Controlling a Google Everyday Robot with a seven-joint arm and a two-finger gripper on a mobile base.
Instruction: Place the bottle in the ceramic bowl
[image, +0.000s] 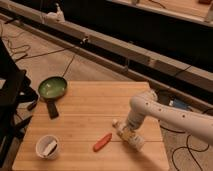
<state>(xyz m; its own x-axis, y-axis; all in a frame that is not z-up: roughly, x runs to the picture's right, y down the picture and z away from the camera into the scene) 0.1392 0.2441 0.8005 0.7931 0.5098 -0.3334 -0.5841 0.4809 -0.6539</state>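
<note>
End effector (128, 129) at bottle (136, 141) on wooden table (90, 112)

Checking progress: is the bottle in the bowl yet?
Out. The bottle lies on the table, well apart from the empty bowl at the far corner; the claw is down over it.

Matt wood table (85, 120); glossy ceramic bowl (52, 89); pale plastic bottle (136, 142) at gripper (126, 131).
</note>
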